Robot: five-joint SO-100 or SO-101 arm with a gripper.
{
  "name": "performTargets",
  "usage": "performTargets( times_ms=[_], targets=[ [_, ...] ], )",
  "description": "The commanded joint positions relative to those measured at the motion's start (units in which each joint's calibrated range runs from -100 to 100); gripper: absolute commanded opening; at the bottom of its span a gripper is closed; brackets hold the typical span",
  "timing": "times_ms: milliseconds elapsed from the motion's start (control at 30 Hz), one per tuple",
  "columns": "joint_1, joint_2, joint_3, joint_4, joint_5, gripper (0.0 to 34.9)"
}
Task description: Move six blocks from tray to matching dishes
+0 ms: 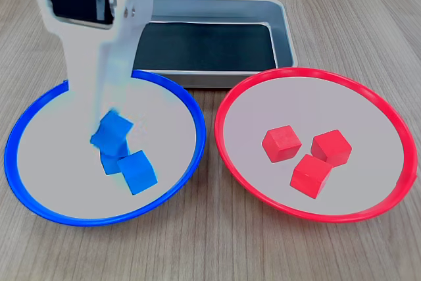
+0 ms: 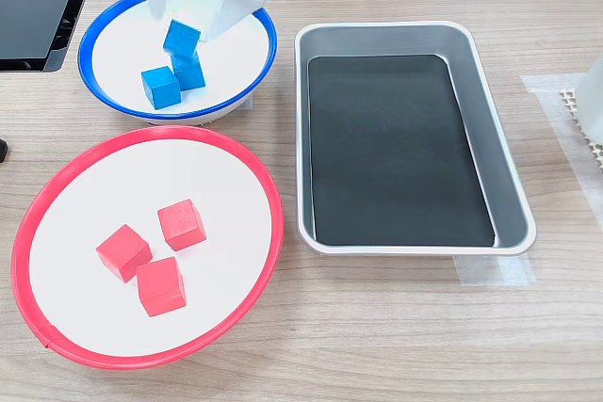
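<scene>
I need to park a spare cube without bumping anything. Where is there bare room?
The tray is empty, so its whole dark bottom is free. The red-rimmed dish is bare toward the tray, its three red blocks clustered opposite. The blue-rimmed dish is crowded: blue blocks under the gripper.

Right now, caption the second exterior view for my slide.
End effector over the blue-rimmed dish with the last blue block; tray empty.

Pincer (image 1: 108,120) blurred — grip unclear

Two high views, same tabletop.
</scene>
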Motion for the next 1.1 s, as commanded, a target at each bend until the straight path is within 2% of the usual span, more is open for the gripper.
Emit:
performTargets(
  times_ms=[0,33,67,100,133,200,233,267,533,667,800,1067],
  targets=[
    [0.36,-5.49,5.03,-3.28,2.1,17.4],
    [0.45,-8.14,7.85,-4.27,2.59,14.4],
    [0.45,-10.27,9.76,-4.85,2.83,9.1],
    [0.55,-11.8,11.13,-5.43,3.03,0.2],
    [0.55,-15.13,14.04,-6.5,3.13,0.2],
    [0.55,-26.64,23.69,-12.61,-0.24,0.1],
    [-0.4,-36.11,32.61,-17.98,-3.76,0.1],
    [-1.34,-40.37,36.98,-19.54,-4.88,0.1],
    [-12.35,-84.13,77.58,-22.27,-5.27,0.0],
    [-14.8,-105.53,95.51,-18.88,-3.17,0.0],
    [-14.04,-118.16,105.25,-13.93,-2.0,0.0],
    [-10.75,-120.63,107.99,-5.84,-2.59,0.0]
  ],
)
